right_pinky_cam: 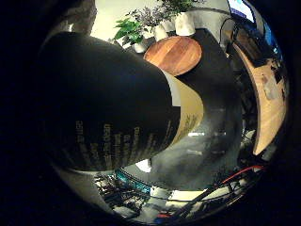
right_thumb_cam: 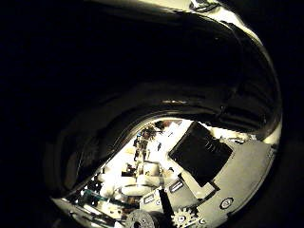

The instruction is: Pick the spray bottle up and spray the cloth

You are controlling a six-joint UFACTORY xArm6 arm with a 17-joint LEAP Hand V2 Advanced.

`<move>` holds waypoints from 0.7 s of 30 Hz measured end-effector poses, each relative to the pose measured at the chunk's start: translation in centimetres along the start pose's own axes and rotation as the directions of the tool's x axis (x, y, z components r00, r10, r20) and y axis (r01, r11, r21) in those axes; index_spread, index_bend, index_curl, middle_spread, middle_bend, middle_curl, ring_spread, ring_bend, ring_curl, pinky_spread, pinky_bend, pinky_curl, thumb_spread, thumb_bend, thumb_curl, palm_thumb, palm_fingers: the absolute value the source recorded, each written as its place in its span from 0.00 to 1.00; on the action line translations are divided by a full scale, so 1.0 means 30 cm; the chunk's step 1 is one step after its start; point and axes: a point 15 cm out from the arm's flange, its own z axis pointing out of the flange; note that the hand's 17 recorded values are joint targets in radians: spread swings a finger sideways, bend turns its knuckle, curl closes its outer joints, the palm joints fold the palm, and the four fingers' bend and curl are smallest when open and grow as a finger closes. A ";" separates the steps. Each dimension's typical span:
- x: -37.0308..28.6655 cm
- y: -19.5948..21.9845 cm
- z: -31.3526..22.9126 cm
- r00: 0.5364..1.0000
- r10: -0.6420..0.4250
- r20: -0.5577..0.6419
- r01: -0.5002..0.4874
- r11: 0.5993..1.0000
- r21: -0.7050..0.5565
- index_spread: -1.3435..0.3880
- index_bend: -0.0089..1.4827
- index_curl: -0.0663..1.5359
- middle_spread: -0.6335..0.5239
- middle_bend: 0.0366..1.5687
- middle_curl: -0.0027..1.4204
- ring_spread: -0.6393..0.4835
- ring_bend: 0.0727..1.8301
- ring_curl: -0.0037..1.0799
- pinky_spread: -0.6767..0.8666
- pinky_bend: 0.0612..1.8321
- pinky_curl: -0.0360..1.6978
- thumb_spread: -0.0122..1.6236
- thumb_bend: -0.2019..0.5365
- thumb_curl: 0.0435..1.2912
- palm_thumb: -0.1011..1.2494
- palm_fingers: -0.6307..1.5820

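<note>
The robot hand (right_thumb_cam: 204, 190) shows only as white and black parts with a small gear at the edge of the thumb-side view; whether its fingers are curled around anything cannot be told from either view. Right against the palm is the spray bottle (right_pinky_cam: 108, 108), a dark body with a cream label band and pale print, filling most of the little-finger-side view. It seems to be off the table, though that is a judgement. In the thumb-side view the same dark, glossy curve blocks nearly everything.

Beyond the bottle lies the dark table (right_pinky_cam: 211, 141), with a round wooden board (right_pinky_cam: 174, 54) near its far edge and potted plants (right_pinky_cam: 150, 23) in white pots just behind the board. The cloth is not visible in either view.

To spray well, the nozzle should be turned toward the cloth first, the bottle kept steady against the palm, and the trigger squeezed without loosening the rest of the grasp.
</note>
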 end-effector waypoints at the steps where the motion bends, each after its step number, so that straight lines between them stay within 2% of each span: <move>1: -0.001 0.000 0.001 1.000 0.001 -0.009 -0.001 1.000 -0.002 0.59 0.73 0.67 0.29 0.73 0.83 0.33 0.76 0.83 0.32 0.58 0.90 0.65 0.24 0.26 0.67 0.70; 11: -0.003 -0.016 0.010 0.993 0.044 -0.111 -0.046 0.999 -0.015 0.59 0.72 0.66 0.30 0.72 0.82 0.33 0.75 0.84 0.32 0.57 0.90 0.65 0.24 0.26 0.66 0.71; 21: -0.035 -0.054 0.020 0.980 0.037 -0.194 -0.041 0.999 -0.018 0.59 0.72 0.66 0.30 0.72 0.83 0.32 0.74 0.85 0.33 0.57 0.91 0.65 0.24 0.26 0.65 0.71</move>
